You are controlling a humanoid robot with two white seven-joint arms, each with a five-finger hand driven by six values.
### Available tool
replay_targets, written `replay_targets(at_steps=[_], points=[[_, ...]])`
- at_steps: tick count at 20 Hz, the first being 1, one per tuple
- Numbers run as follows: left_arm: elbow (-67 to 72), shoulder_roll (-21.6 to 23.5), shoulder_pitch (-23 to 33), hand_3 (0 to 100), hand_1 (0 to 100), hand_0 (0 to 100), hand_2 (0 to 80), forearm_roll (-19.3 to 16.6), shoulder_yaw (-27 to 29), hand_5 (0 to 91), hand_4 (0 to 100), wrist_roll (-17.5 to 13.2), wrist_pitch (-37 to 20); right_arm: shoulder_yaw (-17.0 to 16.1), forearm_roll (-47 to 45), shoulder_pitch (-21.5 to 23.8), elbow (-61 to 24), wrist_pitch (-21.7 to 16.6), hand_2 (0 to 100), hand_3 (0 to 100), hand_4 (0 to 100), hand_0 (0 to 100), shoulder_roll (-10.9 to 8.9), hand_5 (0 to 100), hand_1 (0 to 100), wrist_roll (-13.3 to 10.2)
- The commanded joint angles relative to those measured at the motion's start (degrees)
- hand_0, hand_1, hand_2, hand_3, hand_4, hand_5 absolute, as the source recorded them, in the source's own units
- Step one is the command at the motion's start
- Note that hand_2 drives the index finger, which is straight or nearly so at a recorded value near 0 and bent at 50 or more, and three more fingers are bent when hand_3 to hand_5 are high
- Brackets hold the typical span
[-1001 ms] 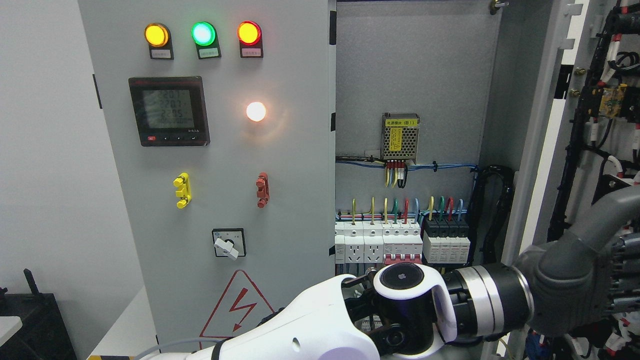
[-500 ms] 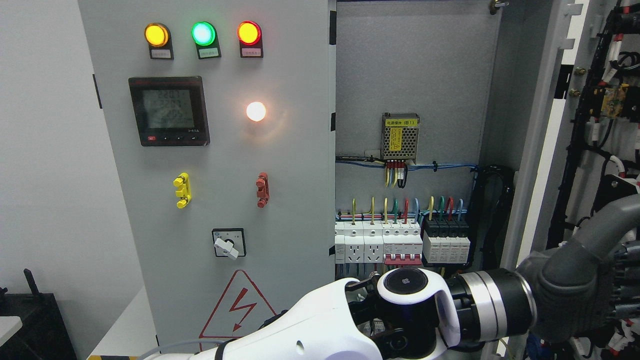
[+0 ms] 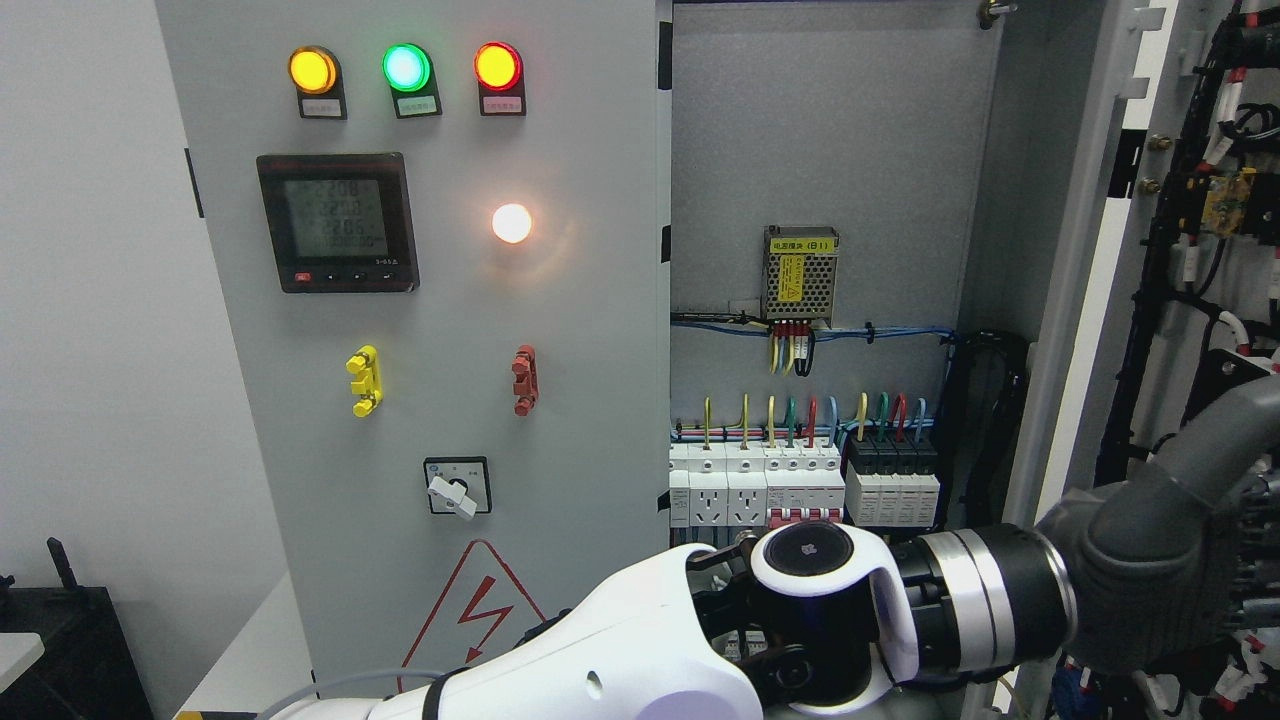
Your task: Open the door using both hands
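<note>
The left arm [image 3: 640, 650] reaches across the bottom edge to the open door [image 3: 1075, 300] at the right; its hand [image 3: 1150, 580] is a grey bulk and I cannot tell how its fingers stand. A yellow label [image 3: 800, 245] reads "(B1)". The cabinet [image 3: 820, 150] gapes open.

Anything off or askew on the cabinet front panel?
Only the white selector switch: its knob sits tilted toward lower right rather than straight. The amber, green and red lamps are lit, and the meter display reads normally. No visible damage.
</note>
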Motion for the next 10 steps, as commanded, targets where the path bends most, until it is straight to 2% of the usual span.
replay_targets(at_steps=[1,6,10], points=[[-3.6,6.6,-0.3,0,0,0,0.0,0.0,1.5,0.0,4,-0.1,0.3,0.0,0.0,0.0,0.0,0.0,0,0,0,0,0.0,0,0,0.0],[-5.7,15.2,1.0,0,0,0,0.0,0.8,2.7,0.0,4,-1.4,0.3,0.0,0.0,0.0,0.0,0.0,0,0,0,0,0.0,0,0,0.0],[-10.3,22.9,4.1,0,0,0,0.0,0.8,3.0,0.0,4,-1.9,0.3,0.0,0.0,0.0,0.0,0.0,0,0,0,0,0.0,0,0,0.0]])
